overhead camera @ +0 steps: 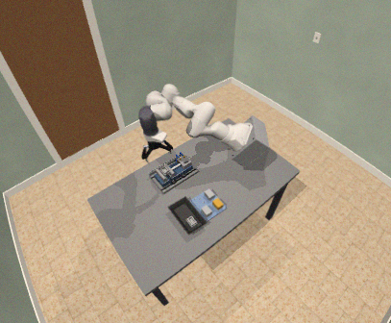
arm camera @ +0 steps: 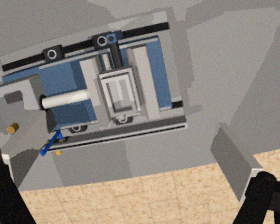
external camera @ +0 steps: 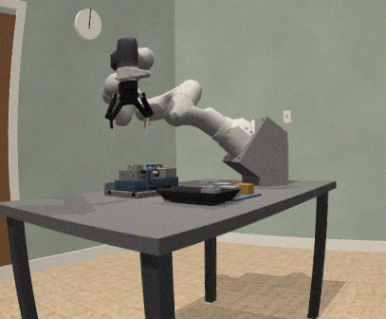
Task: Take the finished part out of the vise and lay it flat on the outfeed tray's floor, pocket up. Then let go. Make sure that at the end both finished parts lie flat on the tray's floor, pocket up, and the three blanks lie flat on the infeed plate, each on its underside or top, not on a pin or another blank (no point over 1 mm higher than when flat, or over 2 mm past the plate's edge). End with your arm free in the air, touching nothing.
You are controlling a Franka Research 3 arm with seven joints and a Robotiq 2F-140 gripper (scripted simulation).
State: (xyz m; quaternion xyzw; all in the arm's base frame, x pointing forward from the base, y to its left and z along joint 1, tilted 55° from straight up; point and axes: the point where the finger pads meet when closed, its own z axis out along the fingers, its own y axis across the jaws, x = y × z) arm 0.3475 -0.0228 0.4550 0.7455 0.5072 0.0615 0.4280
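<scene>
The blue and grey vise (overhead camera: 173,171) (external camera: 143,180) (arm camera: 64,86) stands on the table's far side. The finished part (arm camera: 120,92), a light grey block with a rectangular pocket facing up, sits clamped between its jaws. My gripper (overhead camera: 158,151) (external camera: 129,124) (arm camera: 131,131) is open and empty, pointing down, high above the vise and a little towards the table's back edge. The black outfeed tray (overhead camera: 174,210) (external camera: 179,196) lies in front of the vise, nearer the table's middle. A small light grey piece (overhead camera: 191,221) lies on its floor.
A blue mat (overhead camera: 202,202) with a grey block (overhead camera: 209,193), a yellow block (overhead camera: 217,204) (external camera: 245,188) and a pale block lies right beside the tray. The arm's grey pedestal (overhead camera: 254,154) (external camera: 265,152) stands at the table's far right corner. The grey table (overhead camera: 138,240) (external camera: 122,214) drops off close behind the vise.
</scene>
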